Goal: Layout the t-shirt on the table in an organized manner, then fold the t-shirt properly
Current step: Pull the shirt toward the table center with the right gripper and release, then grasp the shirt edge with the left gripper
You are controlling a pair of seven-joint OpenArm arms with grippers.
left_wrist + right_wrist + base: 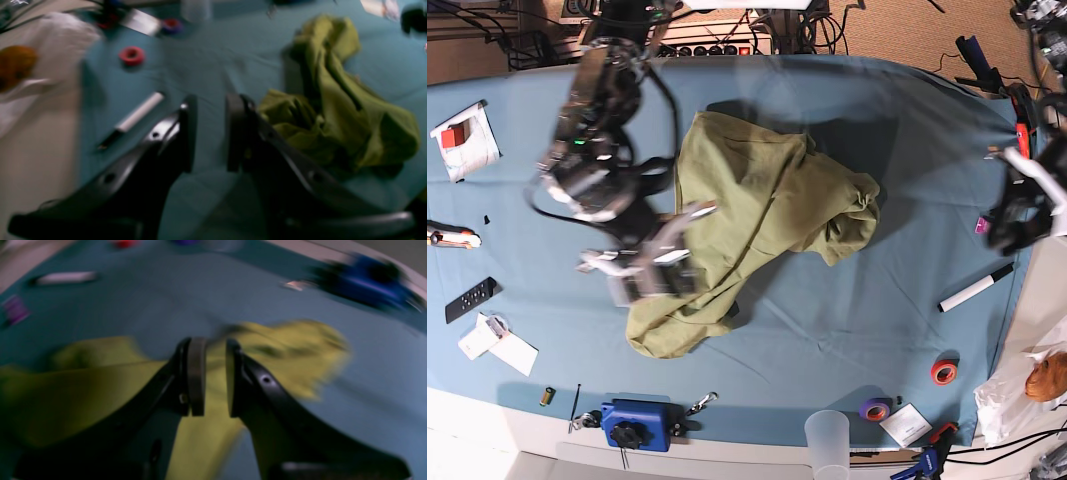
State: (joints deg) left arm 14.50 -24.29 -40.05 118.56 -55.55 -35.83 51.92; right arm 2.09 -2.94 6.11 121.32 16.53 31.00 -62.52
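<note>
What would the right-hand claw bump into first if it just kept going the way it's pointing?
Most likely the t-shirt: the right gripper has its open jaws aimed at the crumpled green cloth. The picture is blurred, so how far off the cloth lies is unclear.

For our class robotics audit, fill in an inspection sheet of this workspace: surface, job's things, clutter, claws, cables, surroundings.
Surface: table under a creased teal cloth.
Job's things: t-shirt crumpled in a heap mid-table, not laid out.
Clutter: white marker, red tape roll, purple tape roll, clear cup, blue clamp block, remote, paper slips.
Claws: left claw open over bare cloth beside the shirt, holding nothing; right claw open above the shirt, no fabric gripped.
Cables: black leads behind the far edge.
Surroundings: white bag holding something orange off one end.
</note>
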